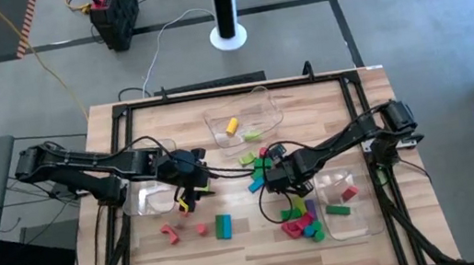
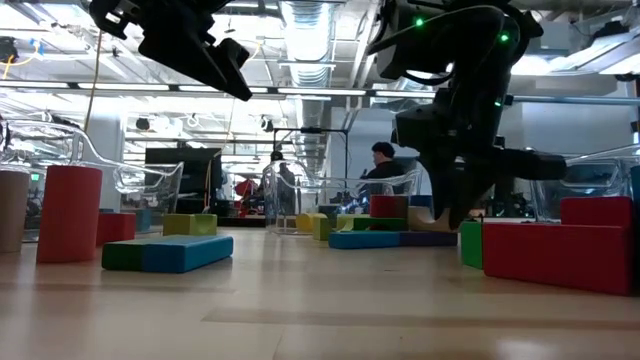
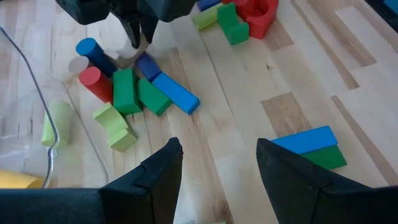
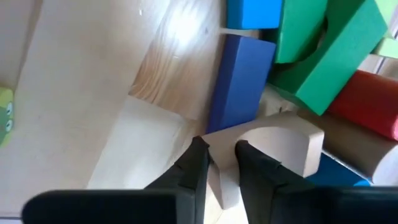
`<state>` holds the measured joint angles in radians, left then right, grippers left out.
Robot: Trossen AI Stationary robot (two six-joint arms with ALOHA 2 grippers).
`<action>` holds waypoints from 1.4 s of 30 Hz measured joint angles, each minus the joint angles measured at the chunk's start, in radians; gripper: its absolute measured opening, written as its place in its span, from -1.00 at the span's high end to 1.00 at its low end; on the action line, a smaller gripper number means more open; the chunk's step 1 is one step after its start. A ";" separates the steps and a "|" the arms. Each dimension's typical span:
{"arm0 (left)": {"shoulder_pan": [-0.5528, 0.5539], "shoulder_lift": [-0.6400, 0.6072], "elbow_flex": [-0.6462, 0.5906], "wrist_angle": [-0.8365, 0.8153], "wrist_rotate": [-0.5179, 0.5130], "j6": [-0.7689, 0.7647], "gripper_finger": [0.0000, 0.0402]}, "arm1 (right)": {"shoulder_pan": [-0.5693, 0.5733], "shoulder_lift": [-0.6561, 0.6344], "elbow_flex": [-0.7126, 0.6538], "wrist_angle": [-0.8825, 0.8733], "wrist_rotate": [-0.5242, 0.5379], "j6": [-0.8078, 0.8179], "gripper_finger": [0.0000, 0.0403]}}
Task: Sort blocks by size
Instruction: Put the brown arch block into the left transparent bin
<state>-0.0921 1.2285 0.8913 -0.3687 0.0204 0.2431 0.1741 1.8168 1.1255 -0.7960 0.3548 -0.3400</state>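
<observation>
The bare tabletop [image 1: 252, 242] along the six o'clock edge is the widest open lane, broken only by a blue-and-green pair of bars [image 1: 223, 226] and two small red pieces [image 1: 170, 234] toward seven. At the centre a tight heap of blocks [image 1: 261, 168] blocks any pass; the right end effector [image 4: 217, 163] stands in it, fingers nearly together on the edge of a pale arch [image 4: 283, 146], with a dark blue bar [image 4: 239, 81] touching beside. A second pile [image 1: 301, 223] crowds five o'clock. Clear bins wall off twelve [image 1: 240, 123], four [image 1: 349, 200] and nine [image 1: 149, 201]. The left end effector [image 3: 217, 165] hangs open above free wood near the centre-left.
</observation>
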 joint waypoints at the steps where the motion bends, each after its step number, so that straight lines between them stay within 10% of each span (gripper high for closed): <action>1: 0.000 0.000 0.000 0.000 0.000 0.000 0.01 | 0.000 0.000 0.000 -0.001 0.001 0.005 0.54; 26: 0.000 0.000 0.000 0.124 0.011 0.100 0.01 | 0.111 -0.077 0.243 -0.028 -0.057 0.103 0.56; 42: 0.067 0.005 0.000 0.416 0.377 -0.038 0.01 | 0.231 -0.209 0.245 0.251 -0.056 -0.139 0.56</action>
<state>-0.0255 1.2334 0.8912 0.0469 0.3978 0.2048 0.4050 1.6077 1.3701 -0.5446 0.2990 -0.4794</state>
